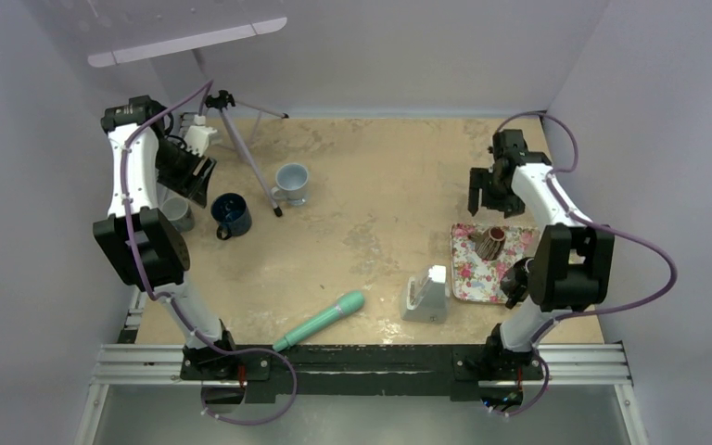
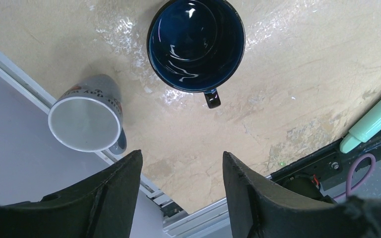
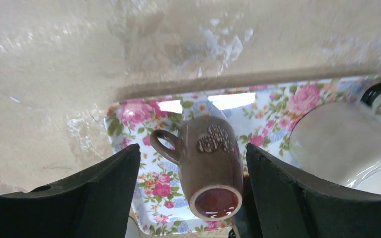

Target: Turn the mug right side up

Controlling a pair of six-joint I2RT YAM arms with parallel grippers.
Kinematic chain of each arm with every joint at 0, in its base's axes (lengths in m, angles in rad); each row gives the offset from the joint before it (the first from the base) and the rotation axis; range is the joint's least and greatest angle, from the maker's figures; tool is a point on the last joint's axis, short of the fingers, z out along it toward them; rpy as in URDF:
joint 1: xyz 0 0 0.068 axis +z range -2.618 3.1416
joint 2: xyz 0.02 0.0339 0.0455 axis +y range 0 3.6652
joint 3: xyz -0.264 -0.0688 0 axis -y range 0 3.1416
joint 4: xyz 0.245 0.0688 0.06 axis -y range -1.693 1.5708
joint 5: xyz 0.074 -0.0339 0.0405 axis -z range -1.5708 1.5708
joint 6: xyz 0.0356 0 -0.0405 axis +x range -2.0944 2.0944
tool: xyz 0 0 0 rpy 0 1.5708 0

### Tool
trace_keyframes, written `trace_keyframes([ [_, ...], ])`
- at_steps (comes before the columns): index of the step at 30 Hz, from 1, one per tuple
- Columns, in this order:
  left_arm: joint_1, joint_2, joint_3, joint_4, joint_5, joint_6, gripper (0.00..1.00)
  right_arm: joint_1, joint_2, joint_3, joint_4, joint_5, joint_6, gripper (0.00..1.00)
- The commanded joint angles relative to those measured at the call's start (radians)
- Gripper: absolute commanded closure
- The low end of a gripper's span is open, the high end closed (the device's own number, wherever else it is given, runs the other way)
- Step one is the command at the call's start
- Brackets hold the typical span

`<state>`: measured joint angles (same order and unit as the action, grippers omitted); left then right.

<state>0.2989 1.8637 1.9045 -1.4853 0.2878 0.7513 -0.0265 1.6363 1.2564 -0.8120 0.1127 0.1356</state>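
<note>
While you scan the top view, the brown mug (image 1: 491, 243) sits on the floral tray (image 1: 468, 278), right of centre. Left wrist view: left jaws part open, empty, over the bench (image 2: 287, 74). Right wrist view: right jaws wide, the mug low centre between them.

I get soft, even light from the white strip lamp (image 1: 190, 42) overhead, so shadows on the table (image 1: 380, 185) are faint. My right wrist view is smeared with blur, and 2 white glare bars sit on the flowered tray (image 3: 129, 116). The left wrist view is sharp; the dark blue mug (image 2: 196, 42) shows small glints, and the fingers (image 2: 114, 198) are black, without detail.
</note>
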Motion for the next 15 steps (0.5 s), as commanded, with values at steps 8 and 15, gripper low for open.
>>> trace_keyframes([
  [8, -0.014, -0.035, -0.025, 0.006, 0.038, 0.021, 0.35, 0.161, -0.002, 0.107, -0.121, 0.029, -0.635, 0.32],
  [15, -0.014, -0.032, -0.028, 0.004, 0.049, 0.023, 0.36, 0.196, 0.061, 0.042, -0.111, 0.000, -0.756, 0.35],
])
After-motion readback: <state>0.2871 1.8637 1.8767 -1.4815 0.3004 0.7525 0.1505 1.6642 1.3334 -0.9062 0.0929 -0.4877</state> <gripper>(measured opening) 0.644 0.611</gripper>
